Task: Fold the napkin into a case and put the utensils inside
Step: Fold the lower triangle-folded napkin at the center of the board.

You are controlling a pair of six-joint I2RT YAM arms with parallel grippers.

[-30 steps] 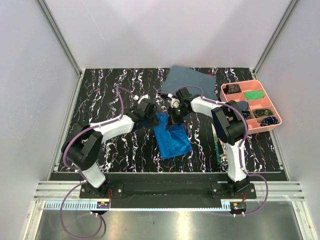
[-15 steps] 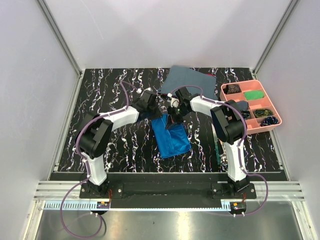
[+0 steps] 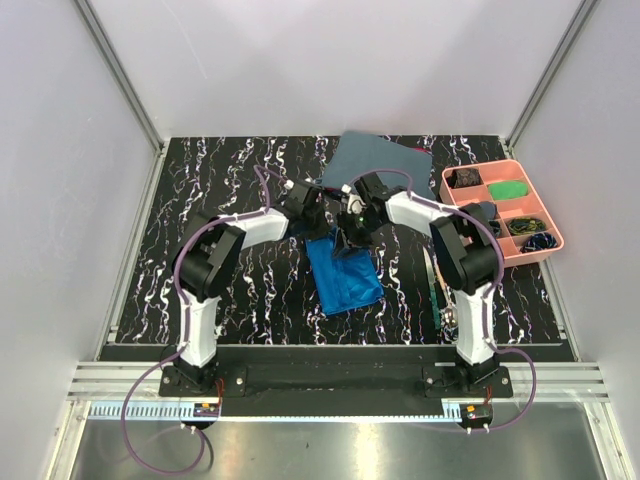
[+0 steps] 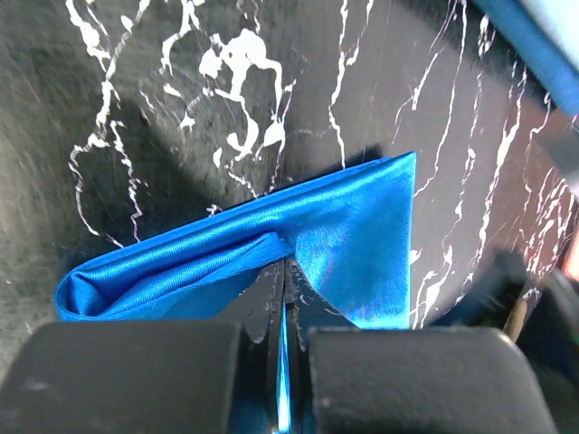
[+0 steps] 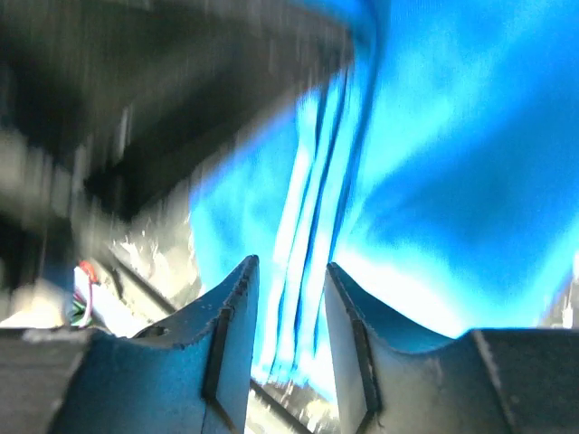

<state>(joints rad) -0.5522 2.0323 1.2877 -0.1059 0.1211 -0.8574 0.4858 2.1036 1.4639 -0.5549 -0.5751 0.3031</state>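
Observation:
The bright blue napkin (image 3: 345,278) lies folded into a narrow rectangle in the middle of the table. My left gripper (image 3: 313,214) is at its far left corner. In the left wrist view the napkin (image 4: 353,226) is pinched by its edge in the left gripper (image 4: 285,271), which is shut. My right gripper (image 3: 349,236) is over the napkin's far edge. In the right wrist view the right gripper (image 5: 288,287) stands open, with layered folds of the napkin (image 5: 434,208) running between the fingers. The utensils (image 3: 436,292) lie by the right arm, partly hidden; a green handle shows.
A pink compartment tray (image 3: 553,232) holding small items stands at the right edge. A dull grey-blue cloth (image 3: 380,158) lies at the back centre. Frame posts and walls bound the black marbled table (image 3: 240,300).
My left gripper has moved right to the napkin's far corner and shut on its edge. The right gripper has opened over the napkin.

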